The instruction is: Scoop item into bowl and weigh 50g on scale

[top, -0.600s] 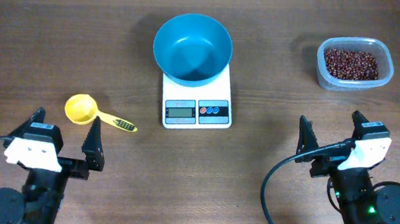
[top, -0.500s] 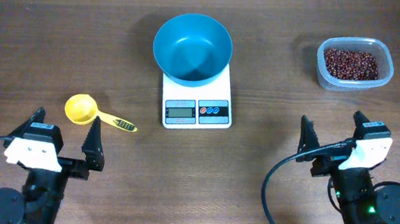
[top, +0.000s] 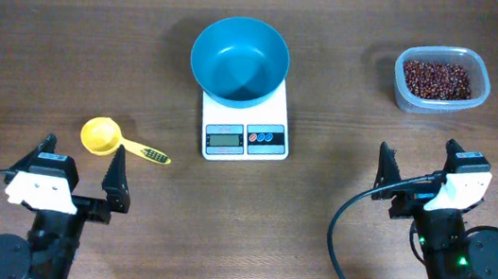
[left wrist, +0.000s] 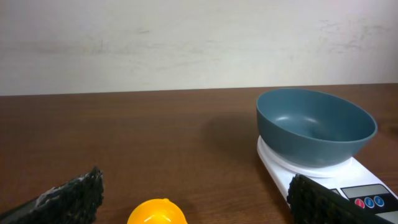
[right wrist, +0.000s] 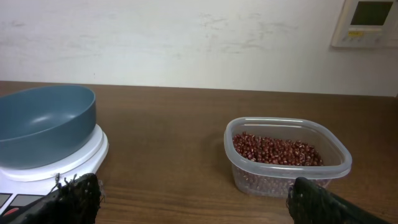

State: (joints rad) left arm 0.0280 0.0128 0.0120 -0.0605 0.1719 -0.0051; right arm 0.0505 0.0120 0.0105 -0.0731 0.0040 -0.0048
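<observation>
Overhead, one bowl [top: 240, 59], one scale [top: 244, 139], one tub [top: 399, 74] of beans [top: 436, 80], one scoop [top: 100, 135]

Overhead straight down over whole table [top: 52, 39], 2 wrist views low, facing far wall [left wrist: 186, 43], sharing bowl [left wrist: 314, 127] on scale [left wrist: 339, 178]

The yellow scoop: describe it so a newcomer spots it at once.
Start at the white scale carrying the blue bowl, mid-table. Look left and toward the robot: the scoop lies alone on the table. It is the only yellow thing, a round cup with a short handle.
</observation>
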